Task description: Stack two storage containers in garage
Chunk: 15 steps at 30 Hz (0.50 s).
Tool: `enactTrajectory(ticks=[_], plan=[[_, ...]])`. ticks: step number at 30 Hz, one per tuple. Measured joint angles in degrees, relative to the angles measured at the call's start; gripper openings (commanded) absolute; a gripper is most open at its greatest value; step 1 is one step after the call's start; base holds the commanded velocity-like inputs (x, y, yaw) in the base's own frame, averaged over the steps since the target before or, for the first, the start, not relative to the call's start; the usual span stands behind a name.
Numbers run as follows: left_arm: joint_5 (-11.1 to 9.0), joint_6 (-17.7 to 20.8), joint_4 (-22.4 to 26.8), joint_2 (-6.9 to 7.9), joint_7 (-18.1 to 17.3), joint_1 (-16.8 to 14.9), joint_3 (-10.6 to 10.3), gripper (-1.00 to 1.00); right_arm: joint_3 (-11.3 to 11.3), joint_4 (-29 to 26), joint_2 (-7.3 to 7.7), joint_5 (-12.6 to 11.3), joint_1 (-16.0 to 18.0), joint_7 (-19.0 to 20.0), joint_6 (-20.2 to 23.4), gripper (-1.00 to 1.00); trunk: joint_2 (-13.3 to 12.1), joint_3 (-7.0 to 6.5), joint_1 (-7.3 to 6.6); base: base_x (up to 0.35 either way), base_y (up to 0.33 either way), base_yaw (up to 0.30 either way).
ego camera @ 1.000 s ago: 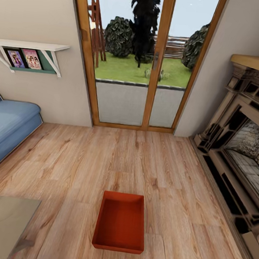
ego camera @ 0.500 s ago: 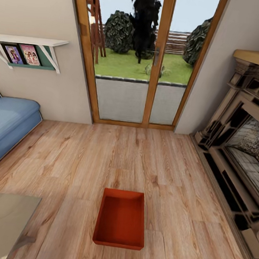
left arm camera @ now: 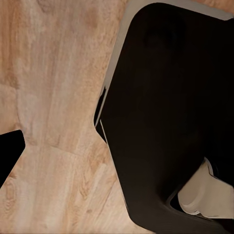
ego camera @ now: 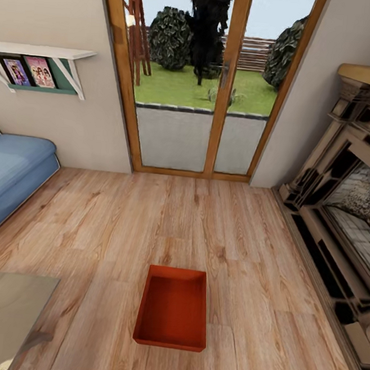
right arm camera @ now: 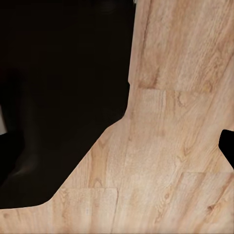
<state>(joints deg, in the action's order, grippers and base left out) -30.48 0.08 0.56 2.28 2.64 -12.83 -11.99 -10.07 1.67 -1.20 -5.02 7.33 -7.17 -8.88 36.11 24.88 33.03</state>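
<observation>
Right now one orange bin sits on the wood floor at lower centre of the head view, before the glass doors. Sofa left, fireplace right. Whether either gripper is apart or together I cannot tell.

1. Large matte black body panel with angled edges and a thin pale grey rim, seen from the left wrist.
2. Rounded off-white part tucked beside that panel's lower corner.
3. Small black tip at the frame edge.
4. Broad black angular shell from the right wrist; another small black tip opposite.
</observation>
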Motion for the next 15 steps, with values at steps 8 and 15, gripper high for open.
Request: enactTrajectory(ticks=[8, 15], plan=[[0.00, 0.00, 0.00, 0.00, 0.00, 0.00, 0.00, 1.00, 0.00, 0.00, 0.00, 0.00, 0.02, 0.00, 0.00, 1.00, 0.00, 0.74, 0.00, 0.000, 0.000, 0.000], [0.00, 0.00, 0.00, 0.00, 0.00, 0.00, 0.00, 1.00, 0.00, 0.00, 0.00, -0.02, 0.00, 0.00, 0.00, 1.00, 0.00, 1.39, 0.00, 0.000, 0.000, 0.000]])
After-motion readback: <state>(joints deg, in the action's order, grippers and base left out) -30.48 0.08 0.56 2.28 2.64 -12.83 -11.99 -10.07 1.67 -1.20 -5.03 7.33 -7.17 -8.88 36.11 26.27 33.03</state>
